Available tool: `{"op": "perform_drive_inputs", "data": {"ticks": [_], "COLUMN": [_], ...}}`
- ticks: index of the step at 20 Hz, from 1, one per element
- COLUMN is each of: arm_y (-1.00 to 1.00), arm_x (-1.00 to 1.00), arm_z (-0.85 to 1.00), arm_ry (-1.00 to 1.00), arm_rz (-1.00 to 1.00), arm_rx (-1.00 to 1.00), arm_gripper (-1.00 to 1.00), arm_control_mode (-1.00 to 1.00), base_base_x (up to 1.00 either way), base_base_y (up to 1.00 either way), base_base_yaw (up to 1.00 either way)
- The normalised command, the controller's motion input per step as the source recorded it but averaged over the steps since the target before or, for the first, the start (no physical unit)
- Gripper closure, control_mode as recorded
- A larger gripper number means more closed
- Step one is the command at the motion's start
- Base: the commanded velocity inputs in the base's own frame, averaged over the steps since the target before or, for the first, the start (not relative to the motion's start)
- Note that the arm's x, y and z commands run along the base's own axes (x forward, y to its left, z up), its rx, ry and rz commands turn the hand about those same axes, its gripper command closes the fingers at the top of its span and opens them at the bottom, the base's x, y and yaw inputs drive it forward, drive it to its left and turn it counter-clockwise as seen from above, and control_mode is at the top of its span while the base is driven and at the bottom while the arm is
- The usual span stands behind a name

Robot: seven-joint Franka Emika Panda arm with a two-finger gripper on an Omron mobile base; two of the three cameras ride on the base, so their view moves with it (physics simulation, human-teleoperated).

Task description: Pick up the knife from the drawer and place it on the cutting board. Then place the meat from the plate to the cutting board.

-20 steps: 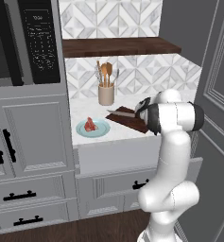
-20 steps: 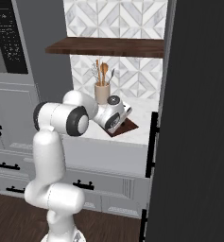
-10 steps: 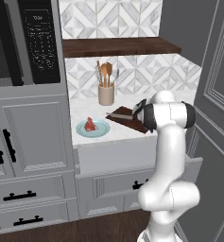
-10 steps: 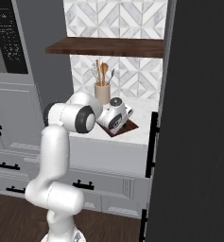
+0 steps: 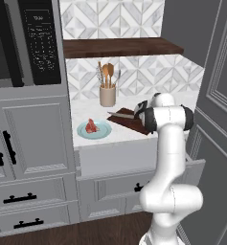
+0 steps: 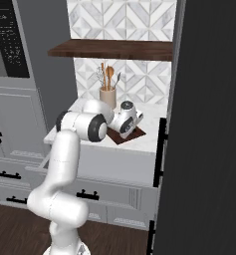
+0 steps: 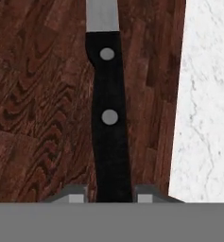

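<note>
The knife (image 7: 111, 118) has its black handle between my fingertips (image 7: 78, 194), and my gripper (image 7: 112, 194) is shut on it. Under it lies the dark wood cutting board (image 7: 38, 104), close to the board's edge beside the white counter (image 7: 208, 94). From the left base camera, the gripper (image 5: 140, 112) is low over the cutting board (image 5: 129, 122) and the silver blade of the knife (image 5: 119, 114) points left. The meat (image 5: 90, 126) rests on the pale blue-green plate (image 5: 101, 130), left of the board. Below the counter, the drawer (image 5: 197, 173) stands pulled out.
A crock of wooden utensils (image 5: 107, 95) stands behind the board by the tiled wall. The dark wooden shelf (image 5: 119, 47) hangs above. A tall dark cabinet (image 6: 209, 124) bounds the counter on the right, and grey cabinets with a microwave (image 5: 38, 43) stand to the left.
The arm's upper joints have swung a little to the right. The gripper and knife stay over the cutting board in almost the same spot.
</note>
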Motion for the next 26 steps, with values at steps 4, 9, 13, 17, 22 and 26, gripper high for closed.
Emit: {"op": "perform_drive_inputs", "data": {"ticks": [4, 9, 13, 17, 22, 26], "arm_y": [0.18, 0.42, 0.55, 0.56, 0.76, 0.93], "arm_x": [-0.3, -0.4, -0.17, -0.01, -0.16, -0.26], "arm_z": [-0.24, 0.15, 0.48, 0.6, 0.65, 0.54], "arm_ry": [0.0, -0.01, -0.02, -0.1, -0.03, 0.01], "arm_rz": [0.0, 0.0, 0.0, 0.0, -0.01, -0.07], "arm_rx": [0.0, -0.02, -0.1, -0.11, -0.03, 0.03], "arm_gripper": [-1.0, -1.0, -1.0, -1.0, -1.0, -1.0], "arm_control_mode": [-1.0, -1.0, -1.0, -1.0, -1.0, -1.0], "base_base_x": [0.0, 0.0, 0.0, 0.0, 0.0, 0.0], "base_base_y": [0.0, 0.0, 0.0, 0.0, 0.0, 0.0], "base_base_yaw": [0.0, 0.0, 0.0, 0.0, 0.0, 0.0]}}
